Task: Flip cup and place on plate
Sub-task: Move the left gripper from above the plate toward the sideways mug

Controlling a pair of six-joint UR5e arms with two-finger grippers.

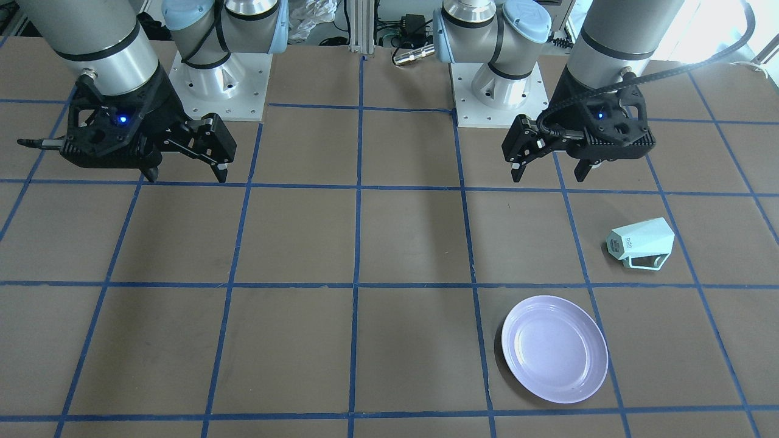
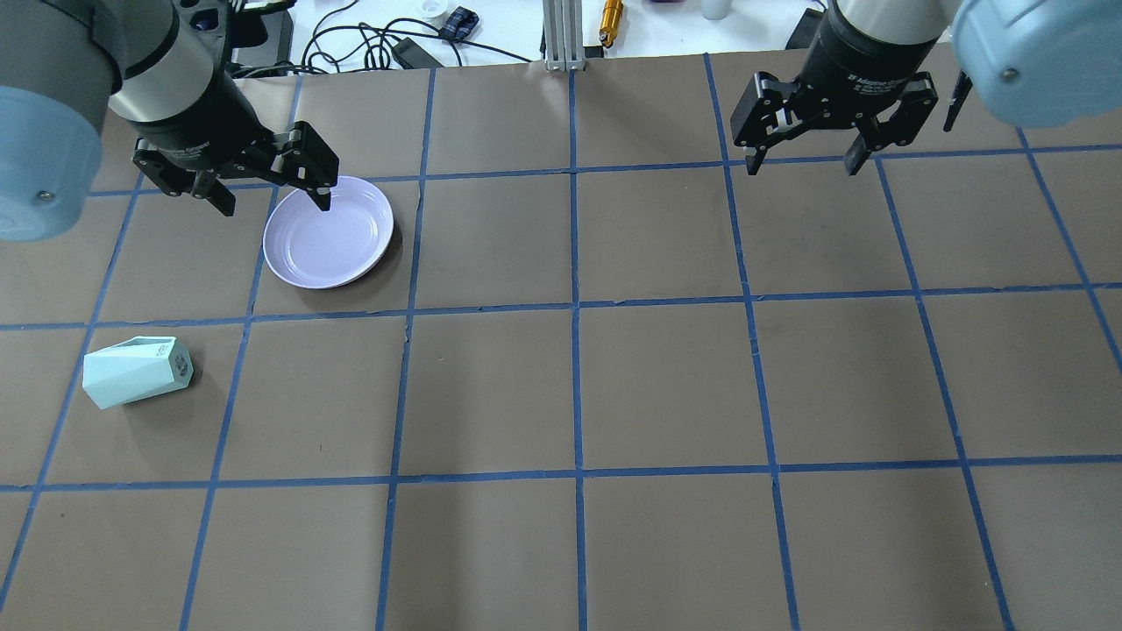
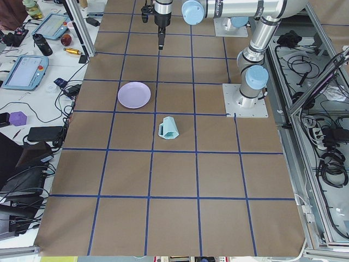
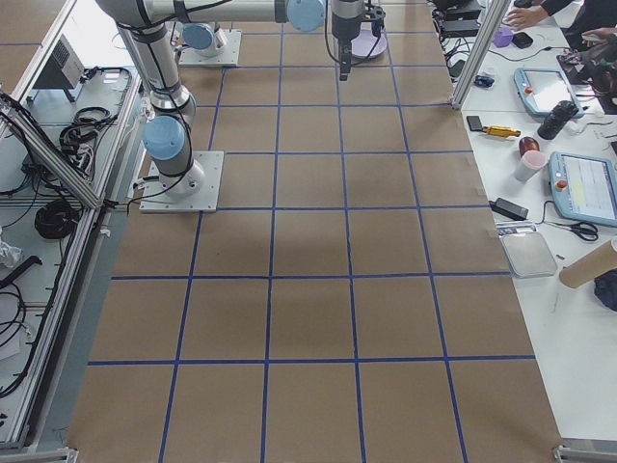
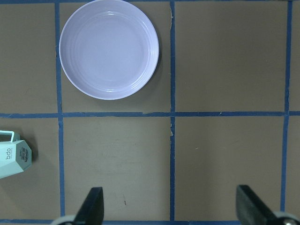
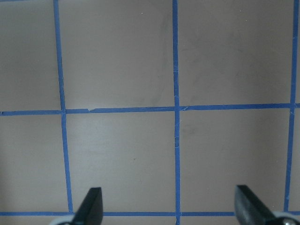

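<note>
Your left gripper [image 1: 548, 173] and right gripper [image 1: 185, 176] hang empty, jaws wide. The pale mint faceted cup [image 1: 642, 243] lies sideways on the brown worktop [image 1: 414, 243], near the round lavender plastic plate [image 1: 554, 348].

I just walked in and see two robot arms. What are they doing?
Nothing is being held right now. The cup lies on its side on the table, apart from the plate, which has nothing on it. The left gripper and the right gripper both hang open above the table. The cup has not yet been flipped and put on the plate.
</note>
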